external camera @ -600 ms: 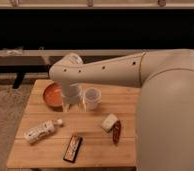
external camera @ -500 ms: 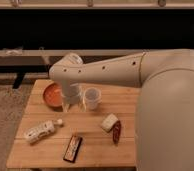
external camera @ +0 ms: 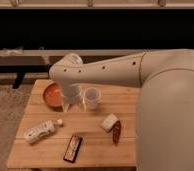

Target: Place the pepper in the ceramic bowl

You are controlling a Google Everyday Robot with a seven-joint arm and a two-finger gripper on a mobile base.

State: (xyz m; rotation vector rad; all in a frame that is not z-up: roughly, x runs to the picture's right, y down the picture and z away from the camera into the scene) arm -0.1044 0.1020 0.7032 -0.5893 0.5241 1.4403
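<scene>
While the hand (external camera: pixel 73 104) hangs just right of the bowl (external camera: pixel 51 96), part open, the pepper (external camera: pixel 116 132) lies on the worktop (external camera: pixel 95 145), well right of the bowl

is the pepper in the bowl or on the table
Out: the pepper lies on the table, apart from the ceramic bowl. The gripper hangs between bowl and cup.

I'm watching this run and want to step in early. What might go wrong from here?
The gripper hangs between the ceramic bowl and the white cup; swinging toward the pepper, it may knock the cup over. The pepper lies close beside a white lump, so a grasp may catch the lump or nudge the pepper away.
</scene>
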